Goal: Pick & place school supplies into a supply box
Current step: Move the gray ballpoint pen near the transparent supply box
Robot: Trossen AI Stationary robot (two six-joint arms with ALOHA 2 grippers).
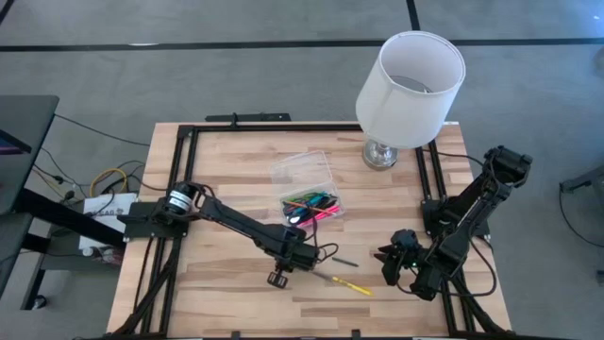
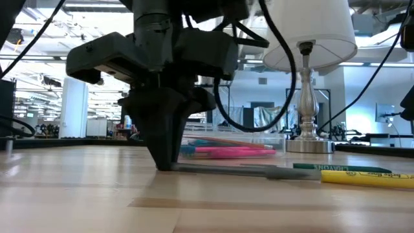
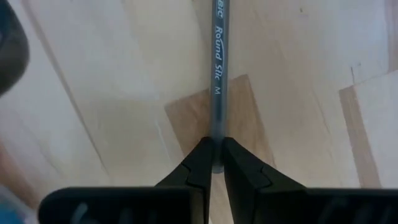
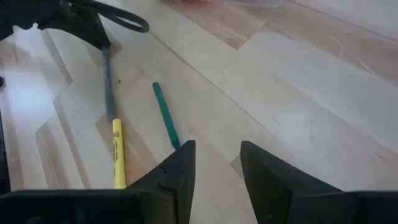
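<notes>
Left hand is pinching one end of the grey pen, fingertips down on the bench; gripping at the end probably because the pen's far end is lying against the yellow marker. Right hand is waiting open at the near right, green crayon lying just ahead of it. Supply box is sitting mid-bench, open, pink and other pens already lying inside, near the lamp.
</notes>
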